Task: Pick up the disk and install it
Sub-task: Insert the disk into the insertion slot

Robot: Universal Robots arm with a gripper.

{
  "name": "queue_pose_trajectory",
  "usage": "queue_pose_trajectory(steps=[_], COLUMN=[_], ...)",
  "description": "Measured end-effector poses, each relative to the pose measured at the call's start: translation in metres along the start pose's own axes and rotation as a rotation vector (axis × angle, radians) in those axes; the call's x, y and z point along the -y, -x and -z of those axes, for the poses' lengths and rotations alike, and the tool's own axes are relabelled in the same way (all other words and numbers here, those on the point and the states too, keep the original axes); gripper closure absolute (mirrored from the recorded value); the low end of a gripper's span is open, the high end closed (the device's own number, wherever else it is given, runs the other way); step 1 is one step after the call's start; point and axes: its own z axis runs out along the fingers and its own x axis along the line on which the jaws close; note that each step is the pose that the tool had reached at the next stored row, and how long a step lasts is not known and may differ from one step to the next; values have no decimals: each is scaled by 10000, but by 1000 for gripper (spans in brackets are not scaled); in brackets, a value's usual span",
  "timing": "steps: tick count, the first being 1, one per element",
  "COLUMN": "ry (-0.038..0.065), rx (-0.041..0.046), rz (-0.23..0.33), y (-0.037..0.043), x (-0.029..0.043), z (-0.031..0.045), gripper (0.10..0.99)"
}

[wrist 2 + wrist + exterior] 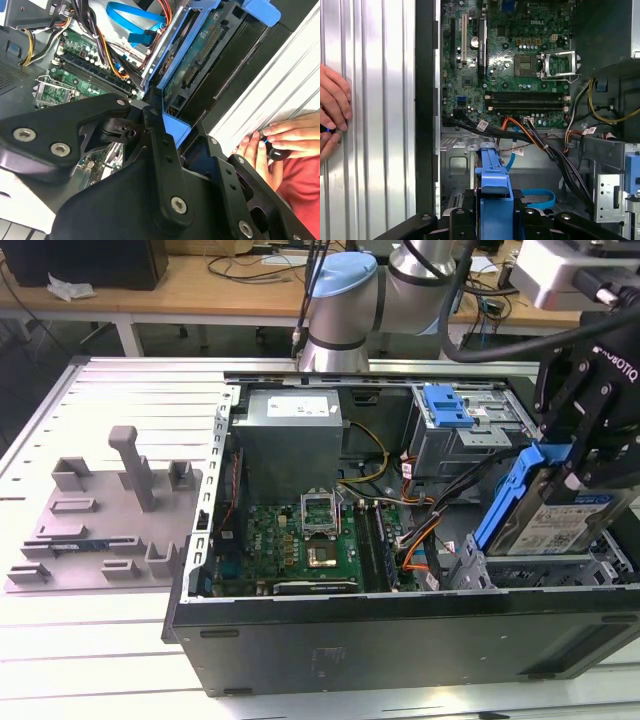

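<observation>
The disk [556,525] is a silver drive with a blue-and-white label in a blue carrier frame. In the exterior view it hangs tilted, one edge raised, over the metal drive cage [610,562] at the front right corner of the open computer case [400,635]. My black gripper [578,468] is shut on its upper edge. In the first wrist view the blue frame [494,192] stands between my fingers [462,220]. The second wrist view shows the disk's green circuit-board side [200,52] beyond a finger [162,160].
Inside the case lie a green motherboard [300,535], a grey power supply [290,435], a bundle of cables [420,530] and an upper cage with a blue latch [446,405]. A grey fixture plate [110,510] lies at the exterior view's left. A person's hand [332,112] rests beside the case.
</observation>
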Motion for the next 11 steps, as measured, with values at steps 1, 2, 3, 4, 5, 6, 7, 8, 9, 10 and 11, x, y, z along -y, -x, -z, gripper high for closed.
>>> queue_pose_trajectory(steps=[1, 2, 3, 4, 5, 6, 7, 8, 9, 10, 11], ry=[0, 0, 0, 0, 0, 0, 0, 0, -1, -1, 0], rx=[-1, -1, 0, -1, 1, 1, -1, -1, 0, -3, -4], rz=[0, 0, 0, 0, 0, 0, 0, 0, 0, 0, 0], y=[0, -1, -1, -2, -3, -4, -5, -5, -5, -5, -5], x=[0, 0, 0, -1, -1, -1, -1, -1, -1, -1, -1], z=[-14, -24, -44, -63, -81, -93, -103, -110, -115, -116, -116], gripper=[722, 722, 722, 722, 722, 722, 722, 722, 722, 710, 647])
